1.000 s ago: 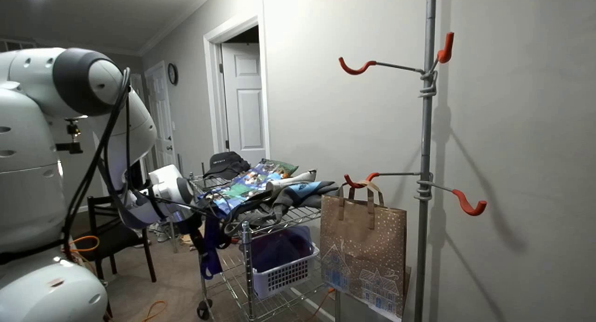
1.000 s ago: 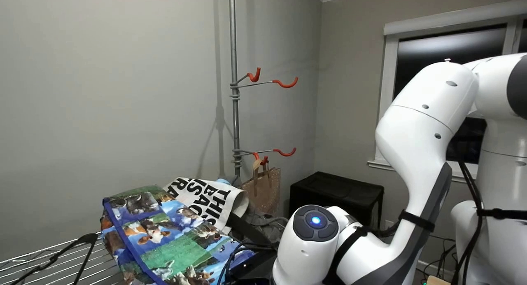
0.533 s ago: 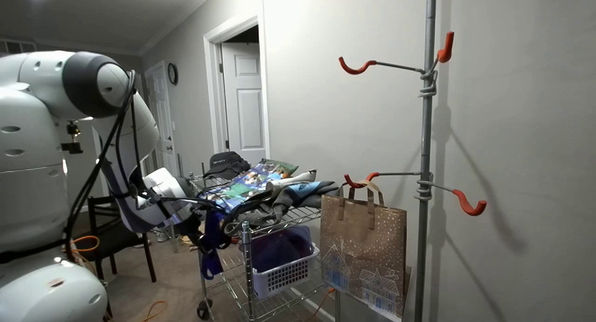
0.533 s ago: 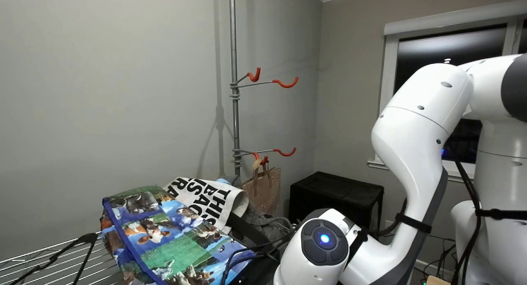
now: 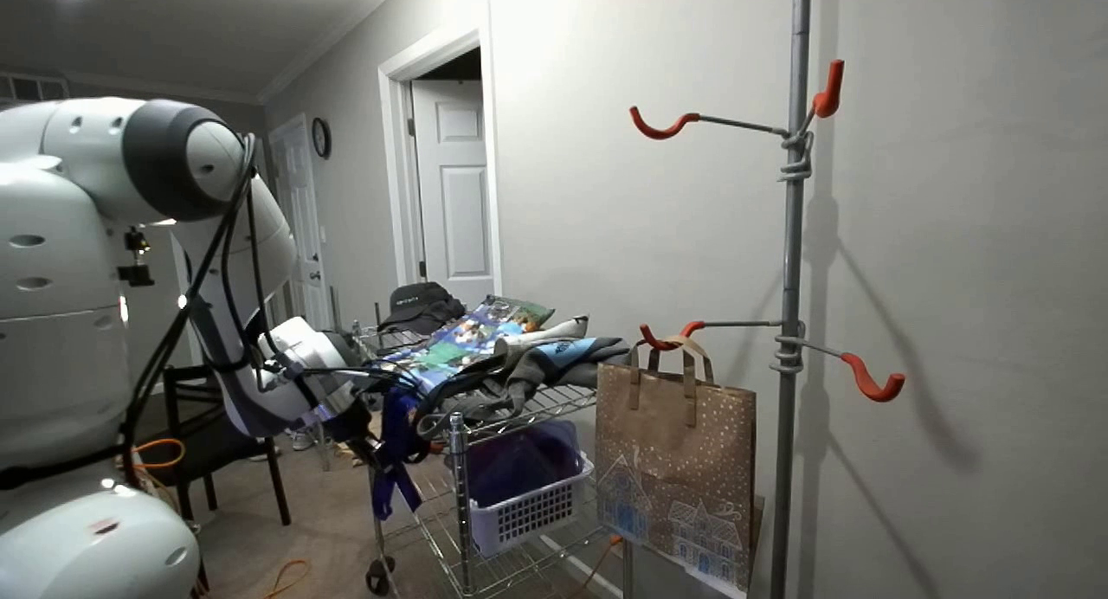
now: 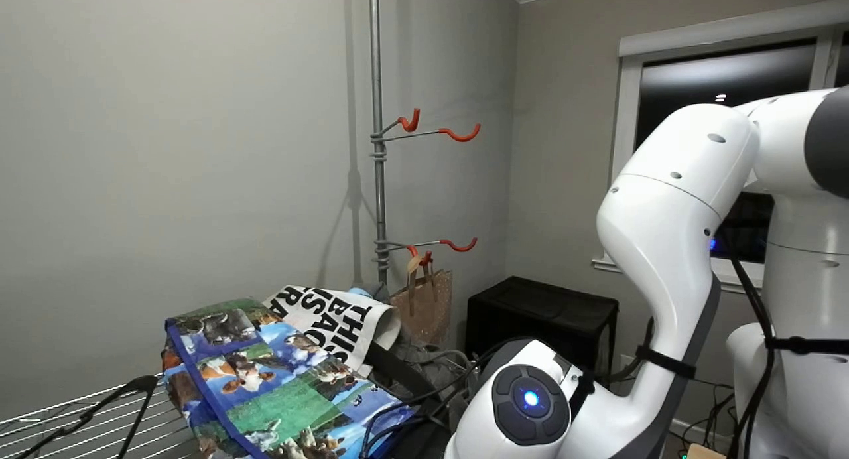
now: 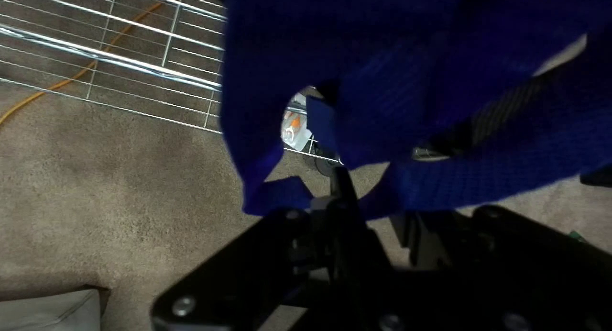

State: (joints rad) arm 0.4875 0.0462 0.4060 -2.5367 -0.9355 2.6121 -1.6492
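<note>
A patterned bag with cow pictures (image 6: 285, 386) lies on the wire cart's top shelf, in both exterior views. Dark blue strap fabric (image 5: 398, 443) hangs over the cart's near side, below that bag. My gripper (image 7: 375, 199) is right at this fabric, pointing down beside the cart. In the wrist view the blue strap (image 7: 459, 185) crosses in front of one finger and hides its tip. The other finger (image 7: 345, 187) stands in front of the strap. Carpet shows between the fingers, which stand apart, partly closed. No firm grip on the strap is visible.
The wire cart (image 5: 459, 504) also carries a black cap (image 5: 421, 305), a grey bag (image 5: 519, 378), a white lettered bag (image 6: 331, 320) and a white basket (image 5: 528, 512). A brown paper bag (image 5: 675, 469) hangs from a hook on the pole (image 5: 789, 235). A chair (image 5: 216, 443) stands behind the arm.
The arm has shifted slightly towards the cart and down, its wrist turning a little. The lower end of the blue strap has swung and spread slightly. The shelf's items lie as before.
</note>
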